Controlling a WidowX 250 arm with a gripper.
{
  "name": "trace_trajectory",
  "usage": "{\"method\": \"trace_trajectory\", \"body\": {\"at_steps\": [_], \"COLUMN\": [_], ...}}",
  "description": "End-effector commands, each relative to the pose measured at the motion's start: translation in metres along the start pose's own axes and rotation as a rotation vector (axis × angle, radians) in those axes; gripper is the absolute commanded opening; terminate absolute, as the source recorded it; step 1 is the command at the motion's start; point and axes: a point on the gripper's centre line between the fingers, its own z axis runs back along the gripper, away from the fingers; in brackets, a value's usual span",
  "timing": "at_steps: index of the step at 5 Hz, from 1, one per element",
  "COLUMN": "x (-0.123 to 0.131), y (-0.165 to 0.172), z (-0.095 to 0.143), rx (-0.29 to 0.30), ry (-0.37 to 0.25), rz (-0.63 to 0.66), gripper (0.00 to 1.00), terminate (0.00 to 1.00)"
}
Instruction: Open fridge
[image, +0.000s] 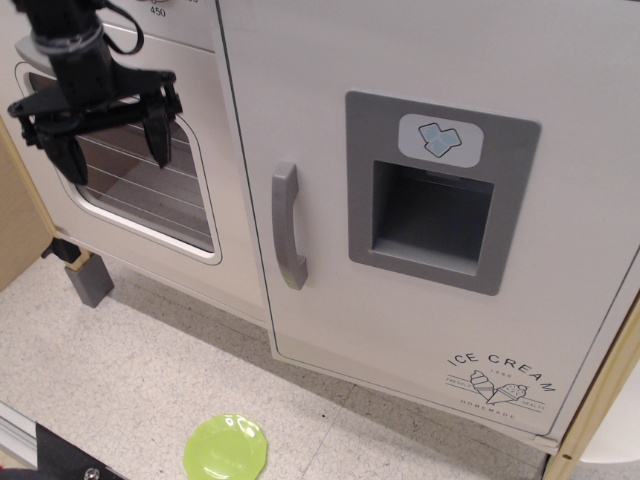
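**Pincer spread at upper left; fridge door occupying centre and right**

The fridge (430, 200), a large white door, is seen filling the centre and right of the frame. Its vertical grey handle (288, 225) is set near the door's left edge, at mid-height. No gap that can be judged is seen along the door's left edge; whether the door is fully shut cannot be told.

A grey dispenser panel (440, 190) is mounted to the right of the handle. A blue ice-cube icon (440, 138) is printed at its top. Below the icon a rectangular recess (432, 213) is sunk into the panel; nothing is seen inside it, only shadowed grey walls. The "ICE CREAM" print (500, 385) is found at the lower right of the door.

The pincer (112, 150) is held at the upper left of the frame, with its two black fingers (160, 130) spread wide and pointing downward. Nothing is held between them. It is positioned in front of the oven door (140, 215), well apart from the fridge handle. Through the oven's glass window (150, 185) grey rack bars are visible; no other contents can be made out.

A lime-green plate (226, 448) is lying on the speckled floor (130, 350) at the lower left, below the handle; nothing is seen on it. A small grey block (90, 280) is noted at the left edge, beside the oven's lower corner. The numeral 450 (158, 12) is printed on the panel above the oven.
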Motion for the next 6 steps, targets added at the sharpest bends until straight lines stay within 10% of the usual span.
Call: {"method": "trace_trajectory", "body": {"at_steps": [1, 3, 6], "x": [0.013, -0.02, -0.006], "y": [-0.016, -0.045, -0.059], "z": [0.007, 0.017, 0.021], "rx": [-0.021, -0.141, -0.115], "ry": [-0.02, -0.079, -0.037], "rz": [0.188, 0.05, -0.044], "gripper": [1.0, 1.0, 1.0], "terminate": [0.0, 0.0, 0.0]}}
